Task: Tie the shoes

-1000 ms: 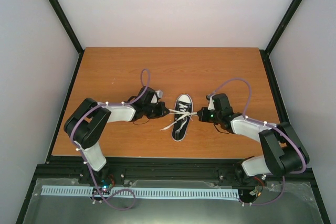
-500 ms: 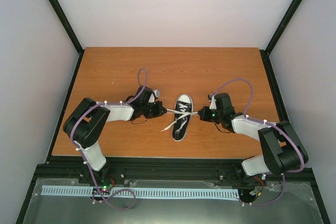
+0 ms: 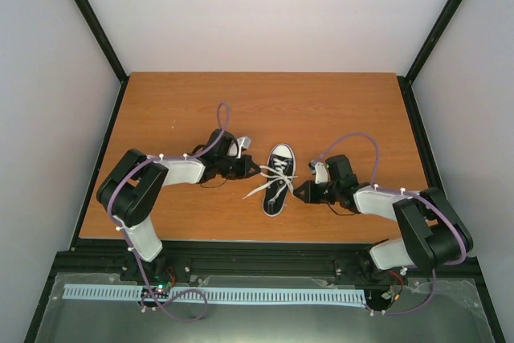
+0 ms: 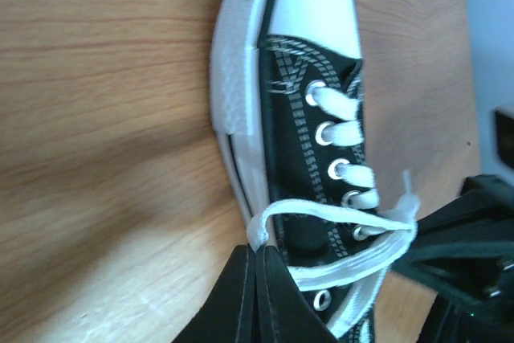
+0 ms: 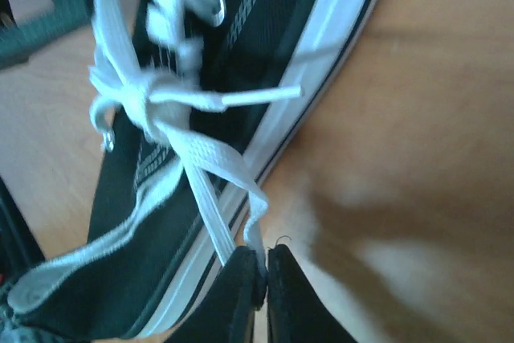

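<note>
An orange-brown wood-grain tabletop [image 3: 337,106] spreads beneath and beyond both the left gripper [image 3: 255,169] and the right gripper [image 3: 297,191]. White walls [image 3: 265,14] rise well behind them, with slanting black frame posts [image 3: 88,18] out to either side. Nearer than the grippers, a black rail [image 3: 265,256] edges the table. Nearer again, a white slotted cable duct [image 3: 217,296] lies across a grey metal sheet [image 3: 265,325].

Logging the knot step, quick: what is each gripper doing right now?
Left gripper: shut on a lace loop.
Right gripper: just starting to open at a lace strand.
</note>
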`<state>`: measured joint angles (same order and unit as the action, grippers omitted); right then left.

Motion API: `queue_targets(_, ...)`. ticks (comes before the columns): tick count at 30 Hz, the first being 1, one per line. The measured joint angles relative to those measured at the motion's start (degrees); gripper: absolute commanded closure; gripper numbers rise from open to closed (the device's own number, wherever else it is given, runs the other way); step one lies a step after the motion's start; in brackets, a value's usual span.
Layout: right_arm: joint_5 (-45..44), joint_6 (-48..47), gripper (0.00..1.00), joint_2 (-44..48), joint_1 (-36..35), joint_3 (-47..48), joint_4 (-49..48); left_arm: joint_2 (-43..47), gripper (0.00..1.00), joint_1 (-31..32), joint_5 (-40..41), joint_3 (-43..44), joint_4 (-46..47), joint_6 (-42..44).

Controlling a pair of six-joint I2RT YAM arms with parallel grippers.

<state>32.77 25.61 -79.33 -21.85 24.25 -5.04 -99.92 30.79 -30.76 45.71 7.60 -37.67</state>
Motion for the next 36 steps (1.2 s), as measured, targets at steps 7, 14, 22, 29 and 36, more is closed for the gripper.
queue_targets(7,3.1,2.58,0.43,-0.55,-1.95,-2.4,-1.25,-0.22,0.99,0.15,-3.41,1.77,0.94,2.93)
queue_targets(14,0.37,4.02,0.3,8.37,0.55,-2.34,1.36,-0.22,0.99,0.15,-3.69,1.77,1.05,4.37)
queue_targets(22,-2.38,14.49,0.38,11.1,3.39,-2.36,-3.15,-0.2,0.99,0.15,-4.24,1.75,1.9,5.38)
queue_targets(29,-2.8,23.04,0.46,4.63,1.07,-1.66,-8.33,-0.2,0.99,0.15,-4.5,1.27,2.86,5.55)
queue_targets(36,-3.63,26.95,0.53,-1.22,0.2,-0.17,-12.46,-0.17,0.99,0.15,-4.9,0.76,3.61,5.55)
